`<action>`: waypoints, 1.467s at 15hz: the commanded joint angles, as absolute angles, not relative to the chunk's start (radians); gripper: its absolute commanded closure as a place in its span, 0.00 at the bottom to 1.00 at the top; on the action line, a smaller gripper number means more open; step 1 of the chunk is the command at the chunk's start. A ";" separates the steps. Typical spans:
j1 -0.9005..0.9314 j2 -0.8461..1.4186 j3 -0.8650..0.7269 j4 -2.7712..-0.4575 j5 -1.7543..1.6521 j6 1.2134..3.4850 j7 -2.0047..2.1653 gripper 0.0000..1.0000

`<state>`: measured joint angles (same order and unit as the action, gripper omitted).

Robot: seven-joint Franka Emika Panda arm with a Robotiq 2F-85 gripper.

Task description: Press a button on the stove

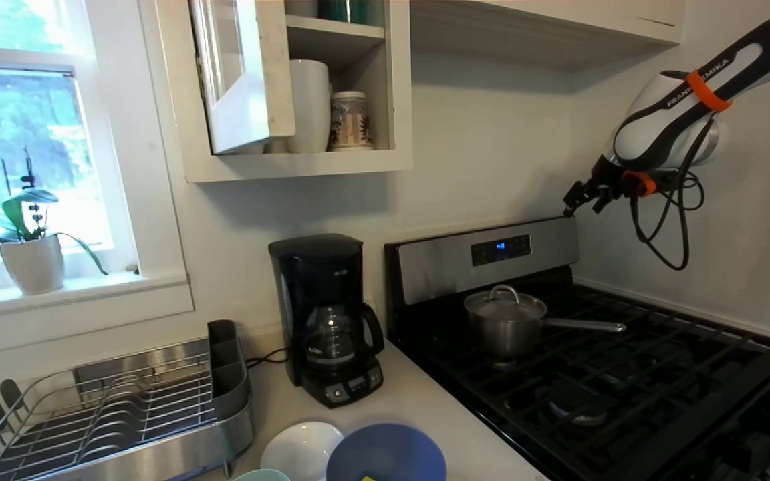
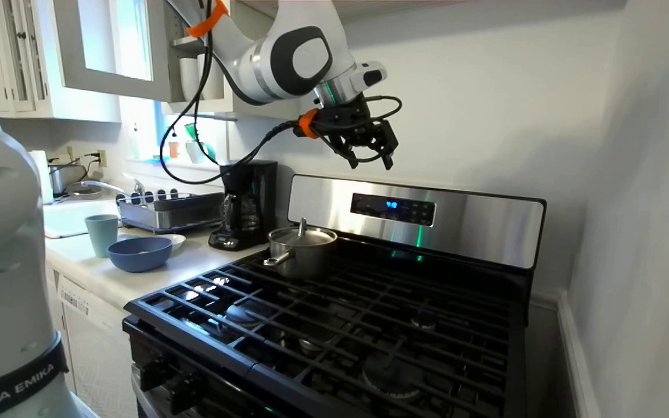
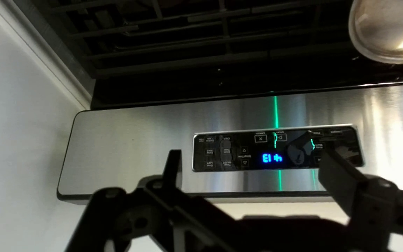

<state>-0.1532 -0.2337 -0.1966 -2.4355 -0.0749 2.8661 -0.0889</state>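
Note:
The stove (image 1: 625,381) is a steel gas range with black grates; it also shows in an exterior view (image 2: 334,325). Its steel back panel (image 2: 485,226) carries a black control panel (image 2: 392,209) with a lit blue display. In the wrist view the control panel (image 3: 234,154) appears upside down, with marked flat buttons, including the start button (image 3: 281,137) and cancel button (image 3: 260,138). My gripper (image 2: 371,166) is above the back panel and apart from it. In the wrist view the gripper (image 3: 250,159) is open and empty; its right finger covers part of the control panel.
A lidded steel pot (image 1: 506,324) stands on a back burner, its handle (image 1: 585,325) pointing outward. A black coffee maker (image 1: 325,314) stands on the counter beside the stove. A blue bowl (image 2: 140,254) is nearby. An open cabinet door (image 1: 241,80) hangs above. A wall (image 2: 636,232) flanks the stove.

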 commanded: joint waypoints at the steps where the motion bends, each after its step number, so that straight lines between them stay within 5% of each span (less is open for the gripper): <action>1: -0.106 -0.113 -0.240 -2.350 0.014 2.878 -0.175 0.00; 2: -0.099 -0.086 -0.249 -2.328 0.039 2.883 -0.212 0.25; 13: -0.138 0.268 -0.244 -1.936 0.498 2.761 -0.774 0.98; 22: -0.241 0.510 -0.162 -1.670 0.609 2.744 -0.850 1.00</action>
